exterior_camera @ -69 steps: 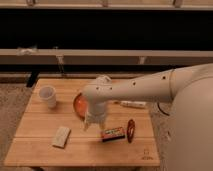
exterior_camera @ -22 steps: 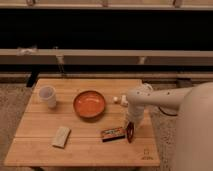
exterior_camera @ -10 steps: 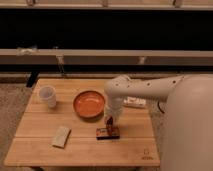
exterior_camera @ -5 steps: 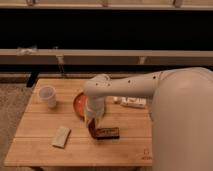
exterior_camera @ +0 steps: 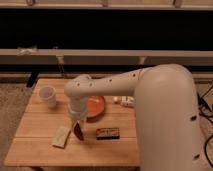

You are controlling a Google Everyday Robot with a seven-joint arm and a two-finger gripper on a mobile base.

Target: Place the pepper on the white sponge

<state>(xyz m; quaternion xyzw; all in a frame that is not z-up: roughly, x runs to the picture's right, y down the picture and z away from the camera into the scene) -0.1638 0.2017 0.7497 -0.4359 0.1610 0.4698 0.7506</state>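
My gripper (exterior_camera: 77, 124) hangs from the white arm over the wooden table (exterior_camera: 35, 150), just left of the table's middle. It is shut on the pepper (exterior_camera: 79, 132), a small dark red oval that hangs below the fingers, a little above the table top. The white sponge (exterior_camera: 61, 136), a pale flat block, lies on the table just left of and slightly below the pepper, apart from it.
An orange bowl (exterior_camera: 95, 106) sits right behind the gripper. A red-orange box with a dark label (exterior_camera: 108, 132) lies to the right of the pepper. A white cup (exterior_camera: 48, 96) stands at the back left. Small white items (exterior_camera: 123, 101) lie right of the bowl.
The gripper took the pepper from beside the box and has carried it left past the box, now close to the sponge. The arm has swung left across the table.
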